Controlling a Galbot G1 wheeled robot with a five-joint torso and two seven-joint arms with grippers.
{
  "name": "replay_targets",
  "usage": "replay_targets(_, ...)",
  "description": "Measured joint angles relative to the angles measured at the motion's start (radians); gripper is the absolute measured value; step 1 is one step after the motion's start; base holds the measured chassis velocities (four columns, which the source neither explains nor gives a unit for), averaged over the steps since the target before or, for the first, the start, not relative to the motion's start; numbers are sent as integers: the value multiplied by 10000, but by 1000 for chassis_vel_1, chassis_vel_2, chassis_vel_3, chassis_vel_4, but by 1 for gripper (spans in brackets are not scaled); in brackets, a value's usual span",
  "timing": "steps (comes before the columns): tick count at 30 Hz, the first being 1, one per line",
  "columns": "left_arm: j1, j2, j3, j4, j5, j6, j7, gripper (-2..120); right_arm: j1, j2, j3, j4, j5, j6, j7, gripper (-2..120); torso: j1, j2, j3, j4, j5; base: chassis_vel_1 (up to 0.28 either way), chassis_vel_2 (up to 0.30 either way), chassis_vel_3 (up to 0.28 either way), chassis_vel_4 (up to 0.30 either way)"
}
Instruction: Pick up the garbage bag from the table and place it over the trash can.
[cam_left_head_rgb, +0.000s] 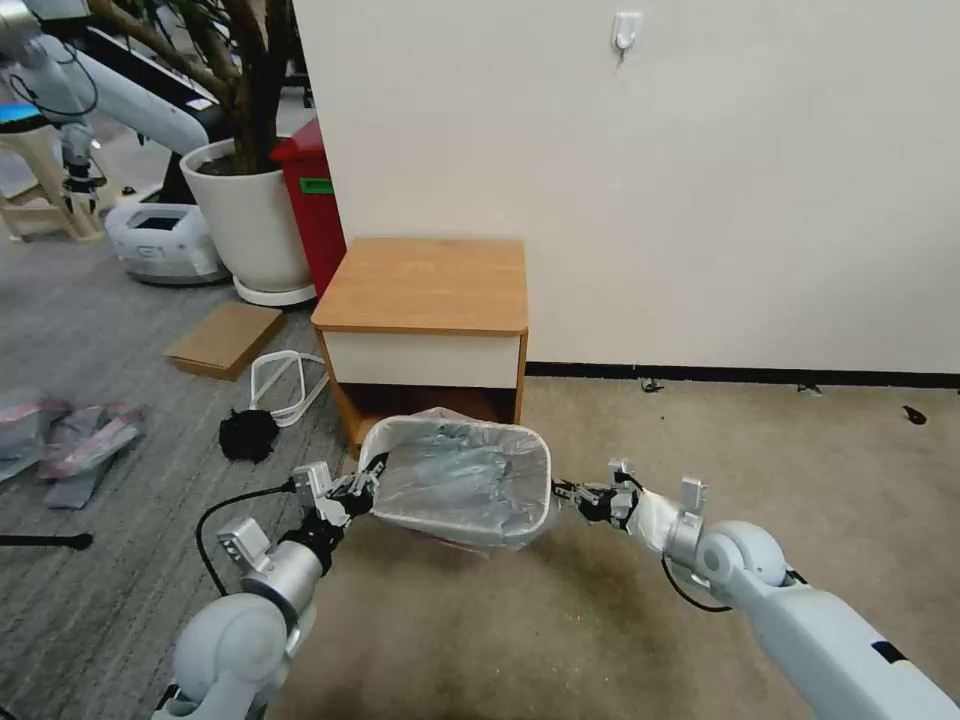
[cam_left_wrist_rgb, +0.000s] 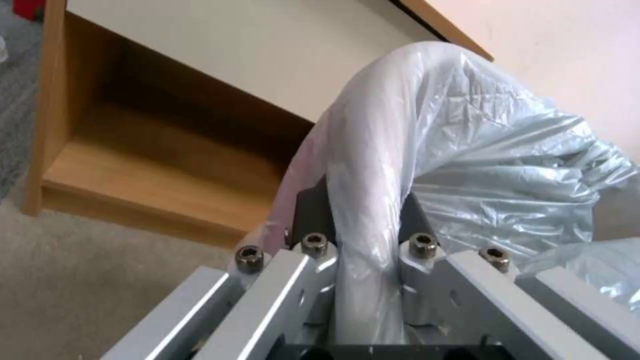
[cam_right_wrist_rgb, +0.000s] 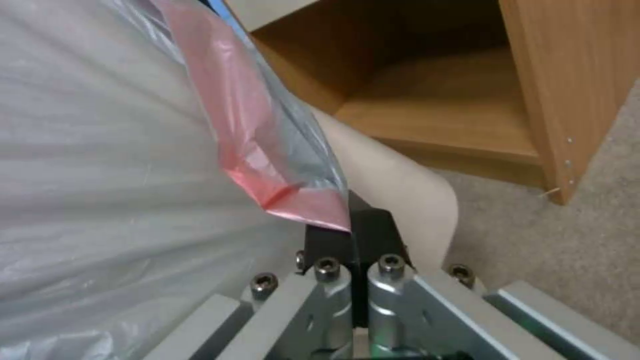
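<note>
Nearest the robot, 2 grippers flank the trash can (cam_left_head_rgb: 545, 470) on the carpet. The left gripper (cam_left_head_rgb: 362, 487) straddles the can's left rim through the garbage bag (cam_left_head_rgb: 450, 480), its jaws either side of the bag-covered rolled edge. The right gripper (cam_left_head_rgb: 567, 493), equally near, is pinched closed on the bag's pinkish-red rim just outside the can's right corner. The bag lines the can, stretched left-to-right between them. Behind stands the table (cam_left_head_rgb: 425, 285).

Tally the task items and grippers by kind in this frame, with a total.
Garbage bag: 1, draped over the bin
Trash can: 1
Table: 1
Grippers: 2, left gripper astride the bagged rim, right gripper pinching the bag's edge
Total: 5
</note>
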Motion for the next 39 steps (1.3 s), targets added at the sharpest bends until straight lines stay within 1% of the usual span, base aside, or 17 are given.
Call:
replay_targets(14,40,54,74,-99,-258,112,-1,5,667,367,-673,-792,-770,518,649,0,0,0,0,0,0,0,0,0,0)
replay_targets(22,10,93,79,-65,-255,116,0,5,641,387,-683,-923,-957,625,675,0,0,0,0,0,0,0,0,0,0)
replay_targets(27,-154,95,81,150,24,59,-1,5,471,307,-592,-805,-961,703,676,0,0,0,0,0,0,0,0,0,0)
replay_targets(29,-288,92,75,329,376,-14,-42,5,366,257,-547,-690,-962,821,731,0,0,0,0,0,0,0,0,0,0)
replay_targets(34,-364,94,49,383,552,-23,-137,5,319,237,-490,-637,-1037,879,753,0,0,0,0,0,0,0,0,0,0)
replay_targets(35,-397,102,31,396,574,-29,-236,5,291,233,-455,-624,-1059,883,785,2,0,0,0,1,0,0,0,0,0)
replay_targets(36,-435,110,-5,402,585,-46,-321,5,259,229,-425,-612,-1077,883,809,7,0,0,0,0,0,0,0,0,0)
replay_targets(38,-444,112,-12,404,589,-52,-340,5,252,229,-418,-607,-1081,883,813,7,0,0,0,0,0,0,0,0,0)
replay_targets(39,-512,133,-58,441,632,-74,-468,5,184,229,-365,-552,-1111,885,875,15,0,0,0,0,2,0,0,0,0)
